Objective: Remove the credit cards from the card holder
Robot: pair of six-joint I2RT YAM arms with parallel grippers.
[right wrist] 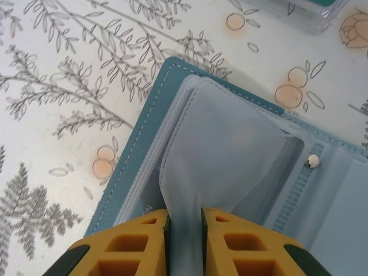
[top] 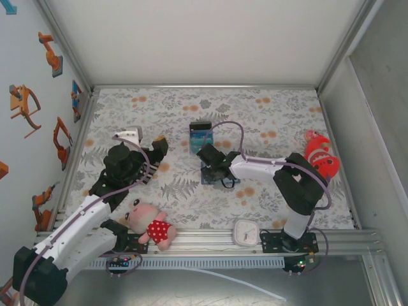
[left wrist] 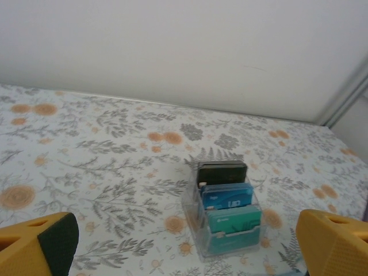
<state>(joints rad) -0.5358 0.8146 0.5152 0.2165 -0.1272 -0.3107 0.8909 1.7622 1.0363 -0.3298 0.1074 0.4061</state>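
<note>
The card holder (right wrist: 131, 168), a steel-blue wallet, lies open on the flowered table, partly under my right gripper (top: 214, 169) in the top view. My right gripper (right wrist: 184, 215) is shut on a frosted plastic sleeve (right wrist: 230, 149) inside the card holder, and the sleeve is pulled up into a fold. Black (left wrist: 222, 172), blue (left wrist: 227, 196) and teal (left wrist: 234, 219) credit cards stand upright in a clear plastic rack (top: 201, 135) just behind the card holder. My left gripper (top: 145, 140) hovers to the left, open and empty, with the rack between its yellow fingers (left wrist: 40, 244) in the left wrist view.
A pink plush doll in a red dress (top: 153, 226) lies by the front rail. A red fish plush (top: 320, 159) sits at the right edge. A white round object (top: 245, 233) rests on the rail. Metal frame posts and walls border the table.
</note>
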